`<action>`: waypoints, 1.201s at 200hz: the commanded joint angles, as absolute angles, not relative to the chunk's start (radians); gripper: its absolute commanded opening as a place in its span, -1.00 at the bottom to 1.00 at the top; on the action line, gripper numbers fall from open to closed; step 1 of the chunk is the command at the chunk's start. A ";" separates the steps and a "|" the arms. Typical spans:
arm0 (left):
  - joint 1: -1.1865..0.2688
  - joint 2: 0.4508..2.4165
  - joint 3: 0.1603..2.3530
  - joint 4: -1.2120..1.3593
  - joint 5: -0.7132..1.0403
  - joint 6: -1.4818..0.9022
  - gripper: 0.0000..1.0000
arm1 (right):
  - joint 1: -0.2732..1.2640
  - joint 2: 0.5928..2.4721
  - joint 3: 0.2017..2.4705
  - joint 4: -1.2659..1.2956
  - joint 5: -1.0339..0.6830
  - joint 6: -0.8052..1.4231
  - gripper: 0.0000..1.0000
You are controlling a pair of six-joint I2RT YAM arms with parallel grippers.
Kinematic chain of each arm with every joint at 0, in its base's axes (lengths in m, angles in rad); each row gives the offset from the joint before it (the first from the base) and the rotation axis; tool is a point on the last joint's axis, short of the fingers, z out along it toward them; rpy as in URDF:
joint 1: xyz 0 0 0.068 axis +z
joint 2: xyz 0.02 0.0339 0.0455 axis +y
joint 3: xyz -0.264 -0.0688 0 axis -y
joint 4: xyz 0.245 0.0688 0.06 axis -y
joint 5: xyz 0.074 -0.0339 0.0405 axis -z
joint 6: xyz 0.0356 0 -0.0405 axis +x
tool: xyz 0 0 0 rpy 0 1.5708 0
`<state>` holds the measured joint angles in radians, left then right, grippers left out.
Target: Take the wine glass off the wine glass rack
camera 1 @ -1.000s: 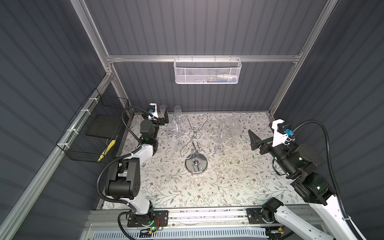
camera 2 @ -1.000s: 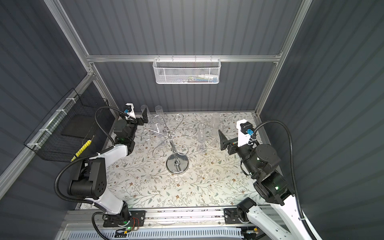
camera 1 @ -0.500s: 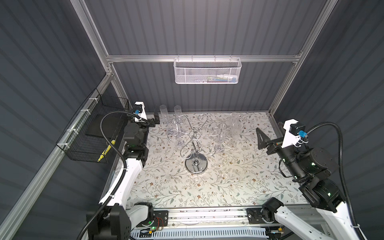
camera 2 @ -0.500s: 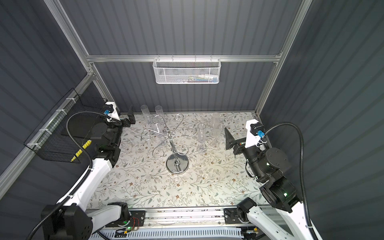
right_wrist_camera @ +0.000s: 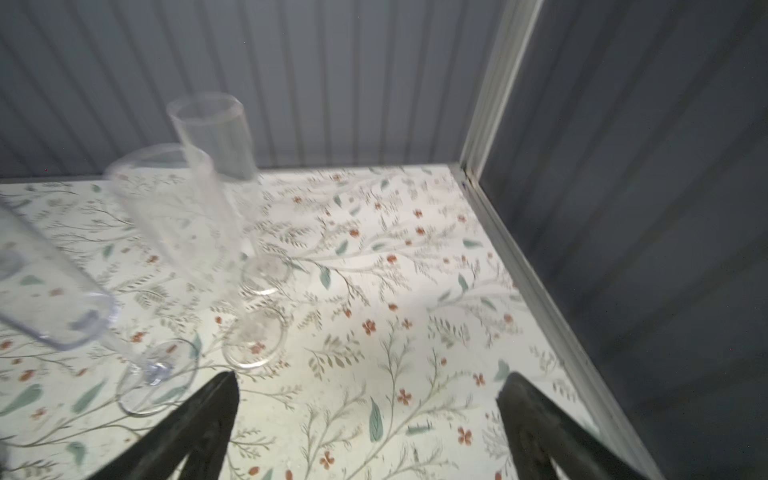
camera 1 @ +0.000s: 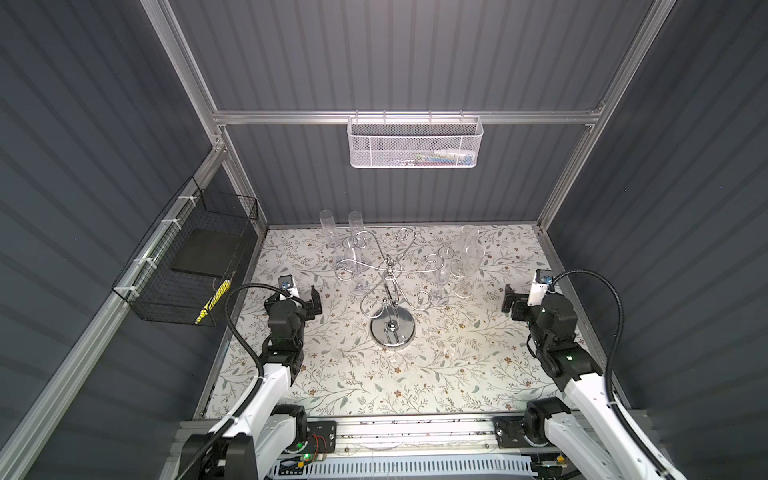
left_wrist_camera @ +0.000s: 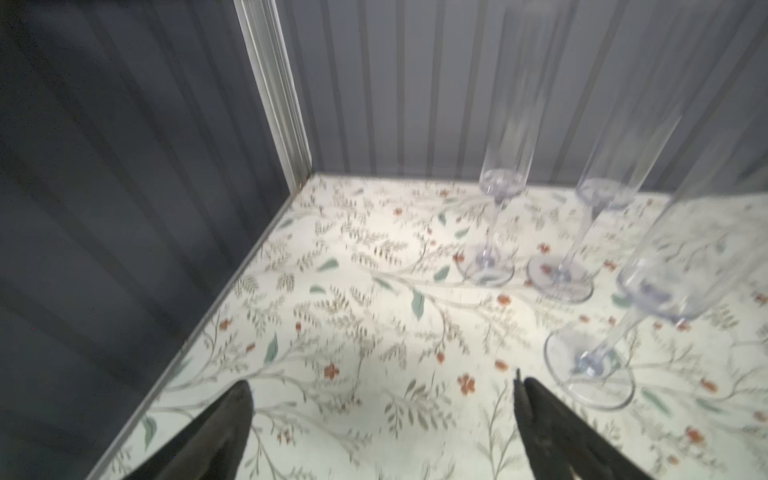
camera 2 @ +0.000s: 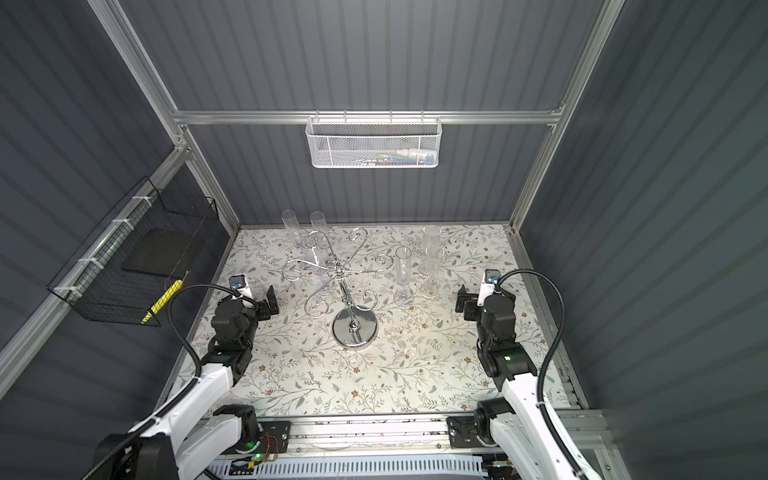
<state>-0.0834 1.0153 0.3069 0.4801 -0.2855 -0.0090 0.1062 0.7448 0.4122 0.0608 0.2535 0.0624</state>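
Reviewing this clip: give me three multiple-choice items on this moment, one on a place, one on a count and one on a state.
1. Where does the shiny chrome wire glass rack stand?
A. against the back wall
B. in the middle of the floral table
C. at the front edge

2. In both top views, how many clear stemmed flutes stand right of the rack?
A. one
B. three
C. five

3. How are the left gripper and right gripper?
A. both open, empty
B. both shut
C. left holding a flute

Key:
1. B: its round base rests mid-table.
2. B: three feet show in the right wrist view.
3. A: each wrist view shows spread fingers with nothing between them.
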 commanded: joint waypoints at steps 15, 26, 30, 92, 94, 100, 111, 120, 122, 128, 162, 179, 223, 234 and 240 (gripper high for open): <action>-0.079 1.202 0.301 0.695 -0.287 0.015 1.00 | 0.028 0.909 0.218 0.581 0.159 0.110 0.98; -0.078 1.282 0.281 0.804 -0.269 0.026 0.99 | 0.008 1.015 0.198 0.689 0.138 0.100 0.98; -0.078 1.314 0.267 0.860 -0.268 0.025 0.99 | 0.004 1.057 0.199 0.741 0.141 0.099 0.98; -0.077 1.733 0.341 1.215 -0.196 0.030 0.99 | -0.077 1.498 0.236 1.208 0.101 0.107 0.98; -0.077 1.726 0.348 1.190 -0.197 0.024 0.99 | -0.077 1.488 0.239 1.181 0.096 0.107 0.98; -0.077 1.691 0.381 1.049 -0.196 0.010 0.99 | -0.077 1.420 0.262 1.020 0.065 0.102 0.98; -0.077 1.715 0.421 1.006 -0.195 0.019 1.00 | -0.078 1.447 0.281 1.038 0.026 0.085 0.98; -0.077 1.714 0.465 0.926 -0.218 0.005 0.99 | -0.078 1.473 0.283 1.069 0.018 0.080 0.98; -0.077 1.709 0.484 0.880 -0.224 0.001 0.99 | -0.078 1.457 0.292 1.027 0.019 0.081 0.98; -0.077 1.711 0.485 0.865 -0.223 0.000 1.00 | -0.079 1.428 0.331 0.897 0.020 0.086 0.98; -0.077 1.720 0.478 0.905 -0.227 0.004 1.00 | -0.076 1.455 0.323 0.968 0.018 0.080 0.98; -0.077 1.718 0.478 0.899 -0.228 0.002 1.00 | -0.076 1.445 0.321 0.955 0.018 0.080 0.98; -0.078 1.717 0.471 0.914 -0.225 0.003 0.99 | -0.075 1.453 0.315 0.984 0.018 0.080 0.98; -0.077 1.716 0.471 0.914 -0.225 0.003 0.99 | -0.075 1.456 0.313 0.991 0.018 0.080 0.98; -0.077 1.717 0.471 0.914 -0.225 0.003 0.99 | -0.075 1.453 0.315 0.980 0.017 0.080 0.98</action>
